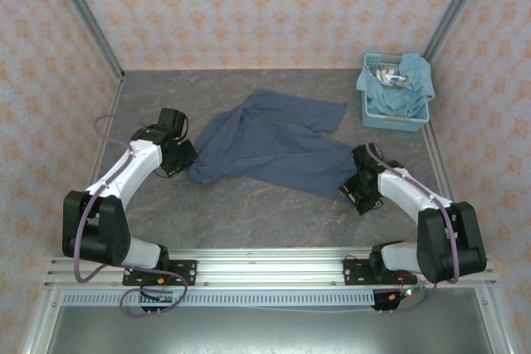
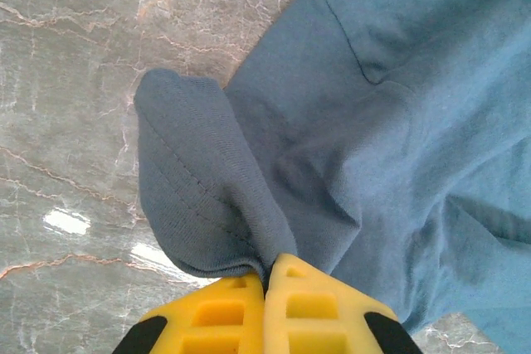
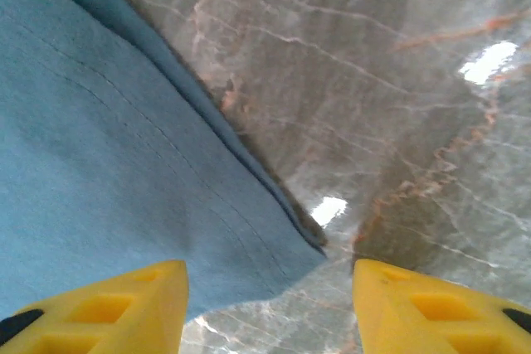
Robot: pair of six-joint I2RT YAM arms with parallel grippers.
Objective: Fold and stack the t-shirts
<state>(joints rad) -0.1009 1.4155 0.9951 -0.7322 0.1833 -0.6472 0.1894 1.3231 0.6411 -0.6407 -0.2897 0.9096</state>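
- Left gripper (image 2: 265,279) is clamped on a fold of the dark slate-blue t-shirt (image 2: 373,138), which spreads away ahead of it.
- Right gripper (image 3: 270,296) stands open; the shirt's hem corner lies between its fingers (image 3: 124,308), unheld.

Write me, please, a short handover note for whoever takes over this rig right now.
Grippers: the left gripper is shut on a bunched edge of the dark t-shirt. The right gripper is open, its fingers apart over that shirt's hem corner, gripping nothing.
Things: the dark t-shirt lies spread but rumpled on the table. The lighter t-shirt is heaped in the basket at the far right.
Done: nothing folded or stacked.
Left: fold the dark shirt, fetch and fold the lighter one, stack both.
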